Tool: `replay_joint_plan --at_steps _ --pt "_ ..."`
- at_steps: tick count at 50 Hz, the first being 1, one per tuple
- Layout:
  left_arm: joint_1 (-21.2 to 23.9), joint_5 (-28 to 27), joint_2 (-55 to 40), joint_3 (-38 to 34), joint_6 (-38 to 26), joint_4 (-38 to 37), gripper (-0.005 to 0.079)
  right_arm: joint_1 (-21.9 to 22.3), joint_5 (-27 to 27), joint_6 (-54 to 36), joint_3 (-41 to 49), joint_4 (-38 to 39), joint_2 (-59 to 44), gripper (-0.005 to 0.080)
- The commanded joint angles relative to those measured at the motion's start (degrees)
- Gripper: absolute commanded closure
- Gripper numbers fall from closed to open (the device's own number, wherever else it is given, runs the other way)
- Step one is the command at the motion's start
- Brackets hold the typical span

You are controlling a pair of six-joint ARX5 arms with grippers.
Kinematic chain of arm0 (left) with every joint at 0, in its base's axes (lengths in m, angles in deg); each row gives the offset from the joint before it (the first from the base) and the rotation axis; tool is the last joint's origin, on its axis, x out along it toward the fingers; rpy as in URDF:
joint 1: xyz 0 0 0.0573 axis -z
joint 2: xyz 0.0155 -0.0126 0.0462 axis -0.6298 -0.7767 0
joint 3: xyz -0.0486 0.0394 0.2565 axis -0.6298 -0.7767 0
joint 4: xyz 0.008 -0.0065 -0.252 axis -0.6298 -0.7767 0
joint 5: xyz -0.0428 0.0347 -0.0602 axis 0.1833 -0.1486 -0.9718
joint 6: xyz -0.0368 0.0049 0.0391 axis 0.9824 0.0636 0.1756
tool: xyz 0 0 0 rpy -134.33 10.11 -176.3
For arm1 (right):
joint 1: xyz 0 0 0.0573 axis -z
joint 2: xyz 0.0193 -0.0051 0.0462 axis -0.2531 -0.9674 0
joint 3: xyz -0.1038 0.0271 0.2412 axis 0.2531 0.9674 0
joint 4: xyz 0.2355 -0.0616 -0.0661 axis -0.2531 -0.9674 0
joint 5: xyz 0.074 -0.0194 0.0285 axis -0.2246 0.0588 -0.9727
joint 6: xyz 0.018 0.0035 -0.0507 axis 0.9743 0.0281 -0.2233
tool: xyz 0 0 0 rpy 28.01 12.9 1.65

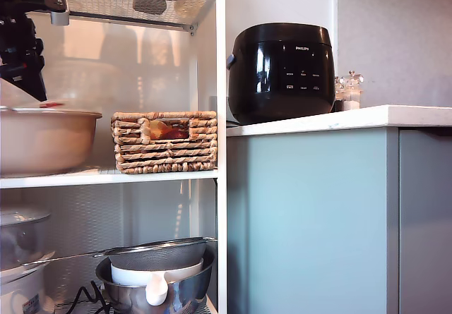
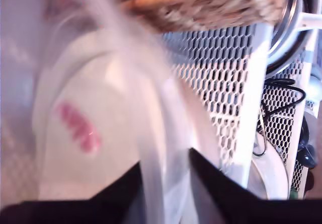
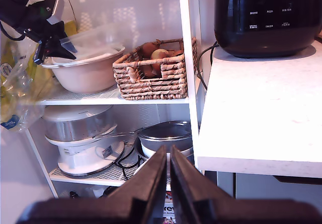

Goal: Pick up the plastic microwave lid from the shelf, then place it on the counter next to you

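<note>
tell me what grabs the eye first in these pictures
The glossy black cooker stands on the counter, mid-frame in the exterior view. On the shelf, at that view's left, my first gripper has its jaws on the rim of the plastic microwave lid, over the beige bowl. A woven basket sits beside the bowl.

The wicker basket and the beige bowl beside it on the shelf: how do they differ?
The wicker basket is woven and boxy; the beige bowl is smooth and round. The basket holds small brownish items, the bowl a clear plastic lid. Both stand on the same shelf board.
</note>
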Motion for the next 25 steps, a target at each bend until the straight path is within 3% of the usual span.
replay_joint_plan --at_steps 1,11,25 --pt "0.3 0.2 -0.5 0.7 -1.0 0.5 0.0767 -0.3 -0.3 0.0 0.6 0.6 0.3 0.0765" --pt "2.5 2.8 -0.5 3.1 -3.2 -2.3 0.0767 -0.3 -0.4 0.0 0.6 0.6 0.3 0.0765" --pt "4.6 3.1 -0.5 9.0 -4.4 -12.4 0.0767 -0.3 -0.4 0.0 0.6 0.7 0.3 0.0765"
